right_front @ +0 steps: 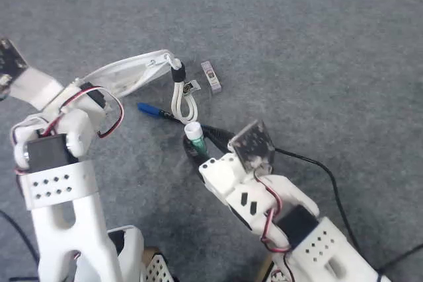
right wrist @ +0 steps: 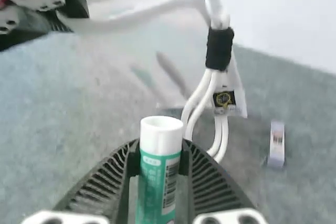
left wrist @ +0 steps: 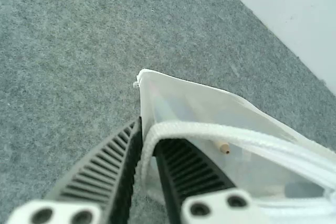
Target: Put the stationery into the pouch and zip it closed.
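A translucent white pouch [right_front: 129,74] is lifted off the grey carpet at the back left, its white cord loop [right_front: 183,102] hanging from the zip end. My left gripper [left wrist: 148,153] is shut on the pouch [left wrist: 210,124] rim, one finger inside and one outside; a small pencil tip [left wrist: 224,148] shows within. My right gripper [right wrist: 157,177] is shut on a green-and-white glue stick [right wrist: 157,166], white cap toward the pouch [right wrist: 142,11] and cord loop [right wrist: 210,103]. From above, the glue stick [right_front: 195,137] sits just short of the loop. A blue pen [right_front: 153,111] lies on the carpet by the cord loop.
A small grey eraser-like block [right_front: 211,75] lies beyond the cord loop, also visible from the right wrist as a grey block [right wrist: 276,142]. A tag [right wrist: 227,98] hangs at the cord. Black cables [right_front: 317,170] trail behind the right arm. Open carpet lies to the right.
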